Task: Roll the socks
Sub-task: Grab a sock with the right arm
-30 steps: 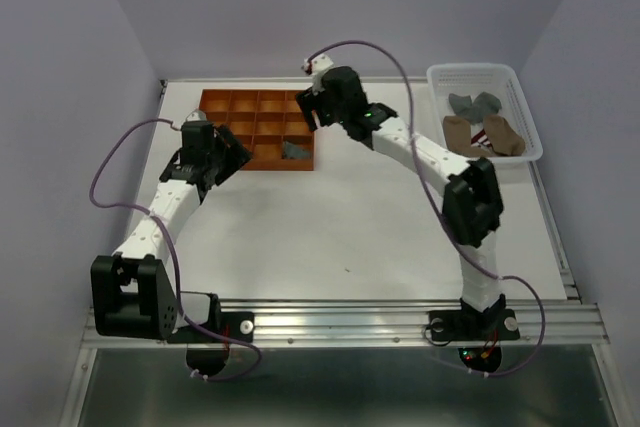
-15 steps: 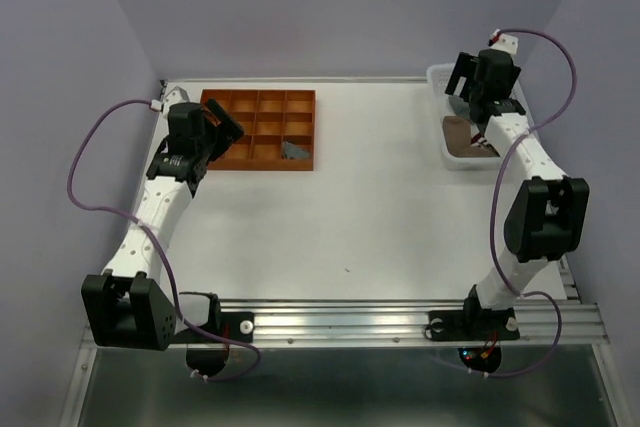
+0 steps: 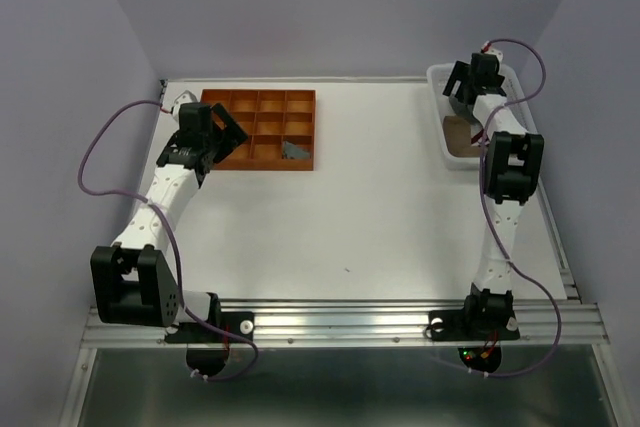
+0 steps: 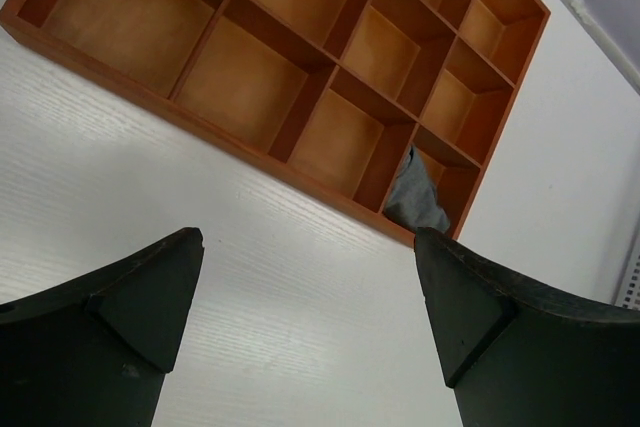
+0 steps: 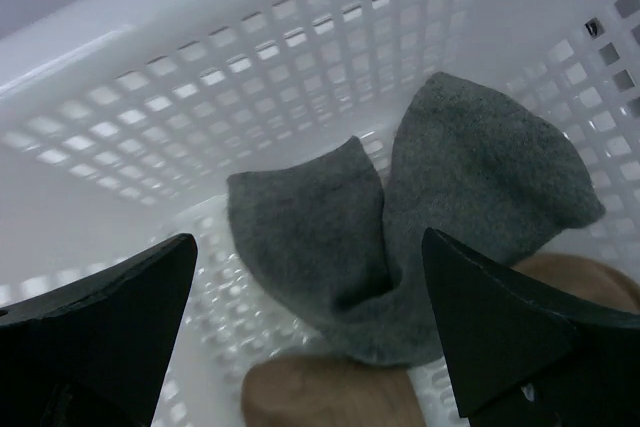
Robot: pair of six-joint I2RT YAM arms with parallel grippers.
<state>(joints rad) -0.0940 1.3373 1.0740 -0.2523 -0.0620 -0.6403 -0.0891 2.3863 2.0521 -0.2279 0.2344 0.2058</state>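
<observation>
Right claw (image 5: 307, 237) released, empty, over grey socks (image 5: 420, 207) behind tan socks (image 5: 320, 392) in white basket (image 5: 200, 77), far right corner of worktop (image 3: 350, 217). Left claw (image 4: 307, 237) released near orange tray (image 4: 200, 127) with lone grey sock (image 4: 415, 197).

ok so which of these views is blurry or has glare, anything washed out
Right wrist view: the basket rim is washed out by glare, the grey socks look slightly soft, the dark fingers show little detail. Left wrist view: the wooden tray is sharp, with a pale sheen on the table. Top view: even light, only faint shadows.
</observation>
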